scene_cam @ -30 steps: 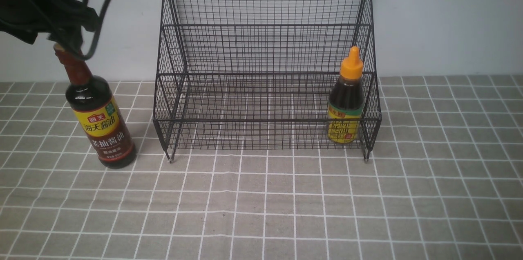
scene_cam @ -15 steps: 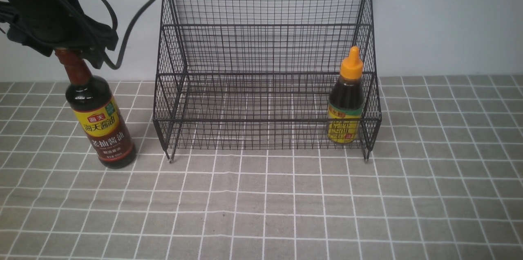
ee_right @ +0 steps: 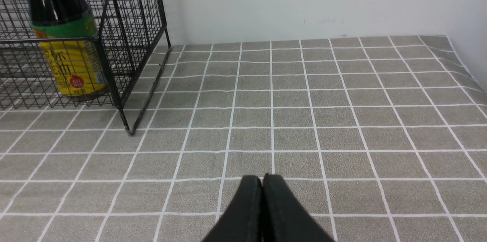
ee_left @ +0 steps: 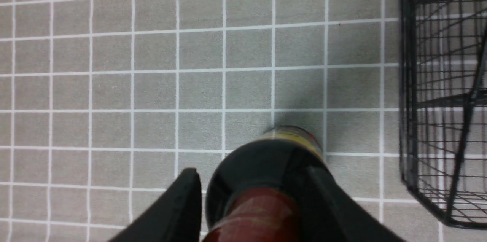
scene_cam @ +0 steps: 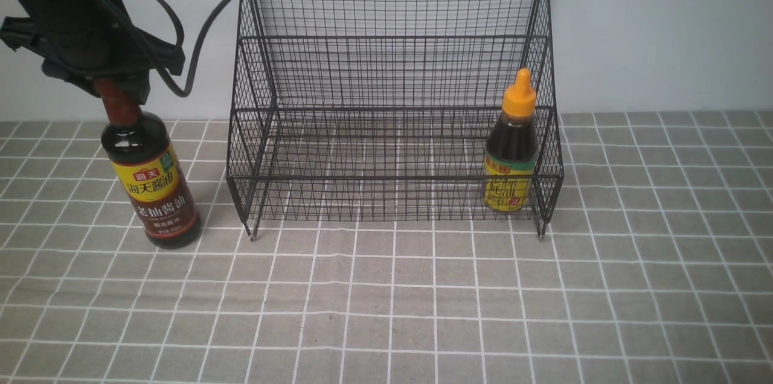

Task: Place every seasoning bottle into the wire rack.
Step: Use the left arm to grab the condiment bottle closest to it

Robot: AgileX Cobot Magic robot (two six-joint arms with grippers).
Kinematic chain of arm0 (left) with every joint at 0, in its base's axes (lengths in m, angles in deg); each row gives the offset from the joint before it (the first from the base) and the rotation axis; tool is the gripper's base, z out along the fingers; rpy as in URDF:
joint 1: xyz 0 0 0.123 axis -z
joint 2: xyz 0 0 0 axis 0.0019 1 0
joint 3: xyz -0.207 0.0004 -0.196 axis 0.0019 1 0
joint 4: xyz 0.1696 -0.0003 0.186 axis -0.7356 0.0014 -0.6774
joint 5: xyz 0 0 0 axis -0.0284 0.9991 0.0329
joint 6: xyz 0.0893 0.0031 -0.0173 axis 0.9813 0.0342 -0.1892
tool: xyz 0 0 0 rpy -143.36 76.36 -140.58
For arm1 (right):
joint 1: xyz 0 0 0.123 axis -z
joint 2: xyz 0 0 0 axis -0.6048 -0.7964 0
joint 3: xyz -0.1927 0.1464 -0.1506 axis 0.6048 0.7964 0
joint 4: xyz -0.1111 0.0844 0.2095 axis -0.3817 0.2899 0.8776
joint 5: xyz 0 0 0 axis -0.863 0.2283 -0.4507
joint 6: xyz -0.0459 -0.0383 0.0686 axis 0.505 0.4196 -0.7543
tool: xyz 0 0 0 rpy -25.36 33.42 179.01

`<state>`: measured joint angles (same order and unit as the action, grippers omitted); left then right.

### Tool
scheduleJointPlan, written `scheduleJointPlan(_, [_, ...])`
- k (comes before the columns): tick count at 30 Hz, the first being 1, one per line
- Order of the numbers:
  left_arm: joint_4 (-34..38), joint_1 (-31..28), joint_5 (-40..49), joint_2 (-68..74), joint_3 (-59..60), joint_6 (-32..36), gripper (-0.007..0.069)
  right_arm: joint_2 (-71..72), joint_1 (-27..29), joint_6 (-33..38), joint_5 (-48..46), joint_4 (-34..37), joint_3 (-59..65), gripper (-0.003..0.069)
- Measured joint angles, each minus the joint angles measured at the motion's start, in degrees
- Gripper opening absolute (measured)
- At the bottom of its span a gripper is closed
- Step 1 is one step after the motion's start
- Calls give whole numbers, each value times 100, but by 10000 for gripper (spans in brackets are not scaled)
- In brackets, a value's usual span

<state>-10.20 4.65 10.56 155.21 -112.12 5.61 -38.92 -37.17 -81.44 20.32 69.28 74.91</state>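
Left of the rack (scene_cam: 392, 70) stands the tall bottle (scene_cam: 154, 191), outside it; the short bottle (scene_cam: 510, 154) sits in the lower tier's right corner. The left gripper (ee_left: 251, 173), half closed, straddles the tall bottle's neck, grip uncertain; the right gripper (ee_right: 262, 178) is closed, empty.

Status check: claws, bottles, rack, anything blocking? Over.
Left claw straddling neck of tall bottle, grip unconfirmed. Right claw shut, empty. Short bottle in wire rack; tall bottle outside. No obstruction seen.
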Motion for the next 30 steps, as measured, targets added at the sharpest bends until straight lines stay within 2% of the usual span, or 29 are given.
scheduleJointPlan(4, [14,0,92,0,-66,-2,307,0,0,0,0,5,0,-14])
scheduleJointPlan(11, [-12,0,805,47,-691,17,271,0,0,0,0,5,0,-14])
scheduleJointPlan(25, [103,6,920,-44,-1030,44,270,0,0,0,0,5,5,-14])
scheduleJointPlan(30, [132,6,958,-305,-1492,54,270,0,0,0,0,5,5,-14])
